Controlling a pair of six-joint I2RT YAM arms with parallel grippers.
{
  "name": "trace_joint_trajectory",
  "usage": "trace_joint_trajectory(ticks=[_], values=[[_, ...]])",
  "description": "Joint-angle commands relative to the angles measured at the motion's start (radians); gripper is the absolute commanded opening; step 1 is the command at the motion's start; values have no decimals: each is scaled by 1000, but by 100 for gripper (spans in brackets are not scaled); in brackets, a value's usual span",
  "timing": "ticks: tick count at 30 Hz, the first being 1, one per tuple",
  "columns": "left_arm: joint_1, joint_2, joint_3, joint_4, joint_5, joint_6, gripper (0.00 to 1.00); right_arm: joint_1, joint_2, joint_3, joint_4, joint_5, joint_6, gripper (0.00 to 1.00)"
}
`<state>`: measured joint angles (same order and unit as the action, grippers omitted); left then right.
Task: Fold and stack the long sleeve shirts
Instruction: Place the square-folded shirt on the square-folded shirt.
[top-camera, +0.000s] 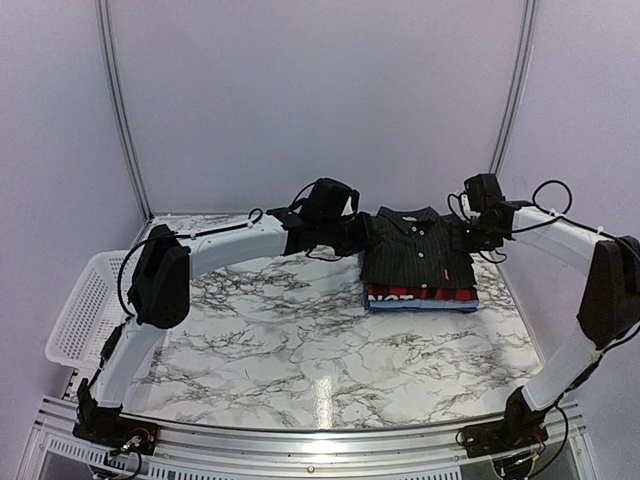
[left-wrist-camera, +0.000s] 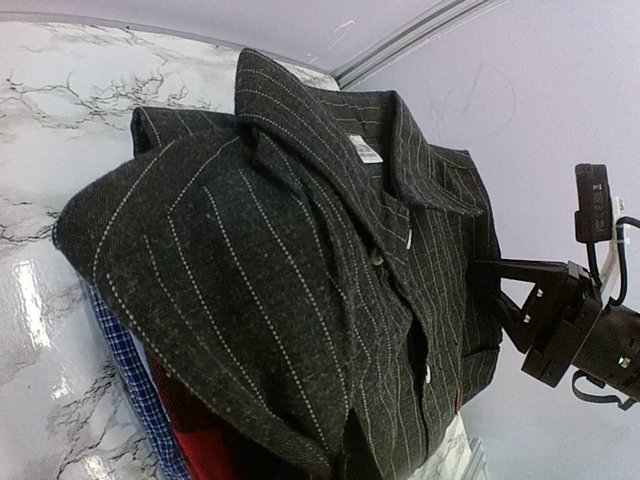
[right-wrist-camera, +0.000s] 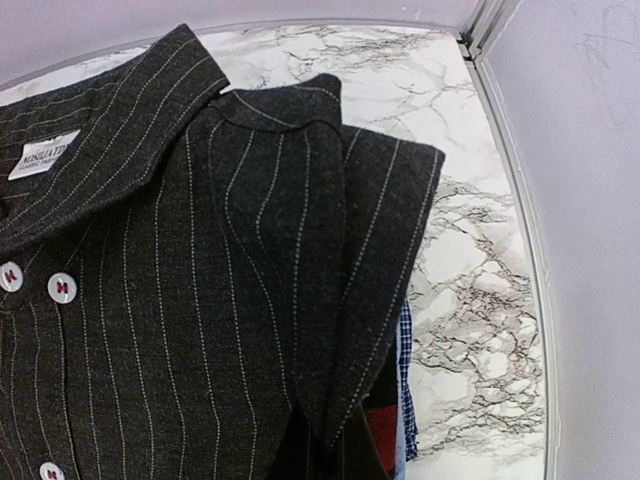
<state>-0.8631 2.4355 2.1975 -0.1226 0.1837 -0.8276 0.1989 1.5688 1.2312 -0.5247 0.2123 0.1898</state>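
**Pinstripe shirt tops the stack, both grippers closed at its sides**

Top external: four folded shirts are stacked toward the far right of the marble counter (top-camera: 300, 340). The black pinstripe shirt (top-camera: 415, 250) is on top, collar away from the arms. The red-and-black plaid shirt (top-camera: 420, 292) lies under it, then a plain light blue one, and the blue check shirt (top-camera: 420, 304) is at the bottom; only their front edges show. A small red tag (top-camera: 440, 277) on the pinstripe front is unreadable. The left gripper (top-camera: 352, 238) is at the shirt's left edge, the right gripper (top-camera: 468, 238) at its right edge. A white mesh basket (top-camera: 85, 310) sits at the counter's left edge, well apart.

Left wrist: pinstripe cloth fills the view and the camera's own fingertips show at the bottom edge. The white neck label (left-wrist-camera: 365, 150) has print too small to read. The right gripper's tip is narrow, against the shirt's far edge.

Right wrist: own fingers are visible here too. The label's dark print is not legible. White buttons (right-wrist-camera: 62, 288) have red thread. Both grippers are closed tight; I cannot tell if cloth is pinched.
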Motion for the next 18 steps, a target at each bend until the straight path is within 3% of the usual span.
trace_joint_trajectory(ticks=[1,13,14,15,18], values=[[-15,-12,40,56,9,-2,0,-37,-60,29,15,46,8,0],[-20,19,34,45,7,-9,0,-64,-32,19,-1,60,20,0],[-19,26,33,34,0,-8,0,-69,-27,9,0,62,25,5],[-18,30,31,22,-9,-7,8,-75,-23,4,1,65,31,14],[-8,16,-16,6,-54,-9,40,-85,-15,-21,2,86,41,49]])
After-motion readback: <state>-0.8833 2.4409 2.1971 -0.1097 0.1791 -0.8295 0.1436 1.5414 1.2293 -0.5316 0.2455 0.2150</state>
